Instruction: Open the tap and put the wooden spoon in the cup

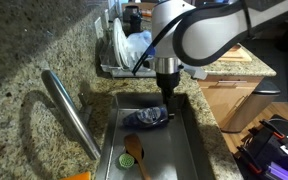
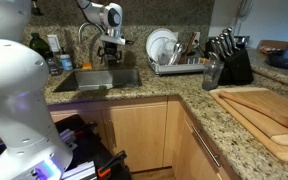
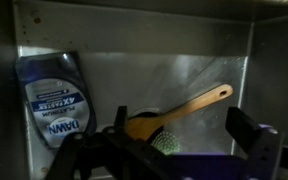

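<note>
gripper (image 1: 167, 90) above sink (image 1: 187, 140) mid, jaws spread, nothing held | wooden spoon (image 3: 189, 108) flat on sink floor, head touching green scrubber (image 3: 166, 143) | tap (image 1: 69, 110) on counter beside sink, spout slanted | Dawn soap bottle (image 1: 147, 118) in sink, under gripper | dish rack (image 1: 119, 50) behind sink

Warm light outside, dim wrist view
Tap (image 1: 69, 112) shadows the counter (image 1: 24, 50); near fingers (image 3: 246, 132) blurred (dark, grainy).
</note>
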Motion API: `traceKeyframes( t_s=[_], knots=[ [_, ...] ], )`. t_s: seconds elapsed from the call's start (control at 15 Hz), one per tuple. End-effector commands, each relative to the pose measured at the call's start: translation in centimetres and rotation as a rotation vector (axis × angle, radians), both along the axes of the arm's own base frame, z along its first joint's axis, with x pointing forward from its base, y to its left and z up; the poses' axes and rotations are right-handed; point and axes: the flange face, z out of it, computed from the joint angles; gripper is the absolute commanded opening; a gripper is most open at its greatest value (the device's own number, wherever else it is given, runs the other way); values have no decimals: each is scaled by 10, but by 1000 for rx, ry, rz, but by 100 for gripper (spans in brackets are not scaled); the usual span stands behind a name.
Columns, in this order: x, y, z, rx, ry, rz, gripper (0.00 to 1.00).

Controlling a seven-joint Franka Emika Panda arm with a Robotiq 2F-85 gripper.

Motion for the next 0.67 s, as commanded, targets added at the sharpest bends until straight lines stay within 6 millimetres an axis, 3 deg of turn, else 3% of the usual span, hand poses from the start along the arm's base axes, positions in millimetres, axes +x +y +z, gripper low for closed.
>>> traceKeyframes(
  t_s=[0.0,0.27,0.33,0.4,0.6],
  knots=[
    [54,19,-4,-1,-181,-95,100],
    [108,22,40,79,-334,-272,100],
    [110,27,55,142,-348,-304,100],
    [99,20,38,81,-318,-249,100],
    [108,26,60,122,-351,-287,100]
  ],
)
